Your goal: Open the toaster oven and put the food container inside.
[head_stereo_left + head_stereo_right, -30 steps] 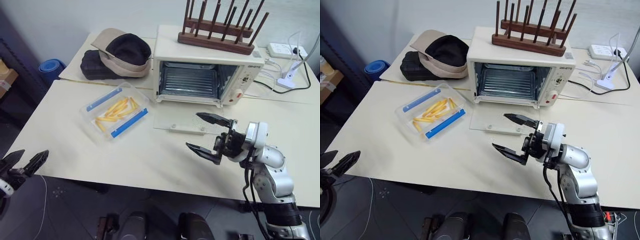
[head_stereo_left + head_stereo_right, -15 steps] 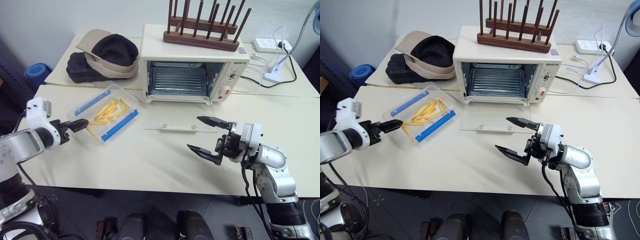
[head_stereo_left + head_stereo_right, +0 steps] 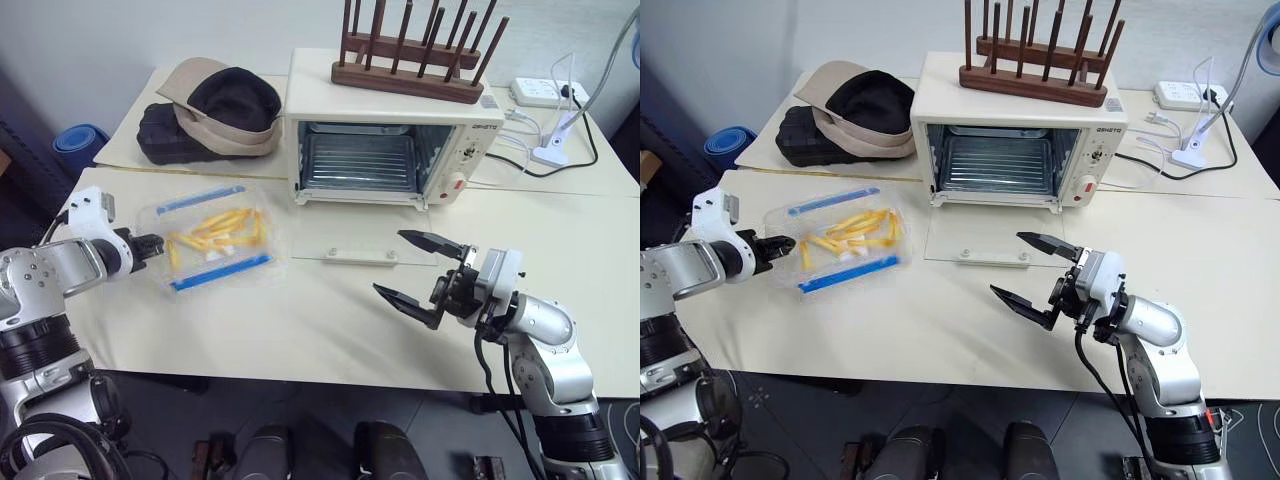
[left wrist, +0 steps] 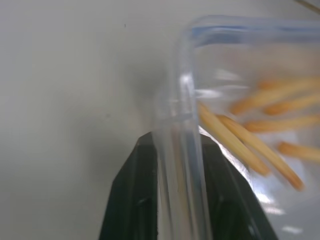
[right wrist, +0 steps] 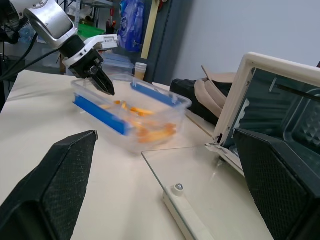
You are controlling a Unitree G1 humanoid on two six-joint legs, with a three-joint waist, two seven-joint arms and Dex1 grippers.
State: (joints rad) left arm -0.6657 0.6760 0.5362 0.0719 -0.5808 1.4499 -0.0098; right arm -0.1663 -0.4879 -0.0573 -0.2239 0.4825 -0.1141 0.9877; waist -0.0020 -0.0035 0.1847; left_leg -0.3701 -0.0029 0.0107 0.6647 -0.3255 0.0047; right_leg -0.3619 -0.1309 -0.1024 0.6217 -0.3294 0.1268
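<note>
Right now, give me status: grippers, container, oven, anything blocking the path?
Left gripper shut on the food container rim. Right gripper open, holding nothing, near the dropped glass door. Toaster oven open, rack bare. Nothing between container and oven.

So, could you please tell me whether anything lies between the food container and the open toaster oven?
Nothing visible does. The food container is held just above the table, left of the lowered glass door, and the stretch to the toaster oven cavity is bare. The right pincer hovers nearer the robot, off that path.

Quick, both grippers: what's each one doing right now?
Left gripper: shut on the food container rim.
Right gripper: open, holding nothing.
</note>
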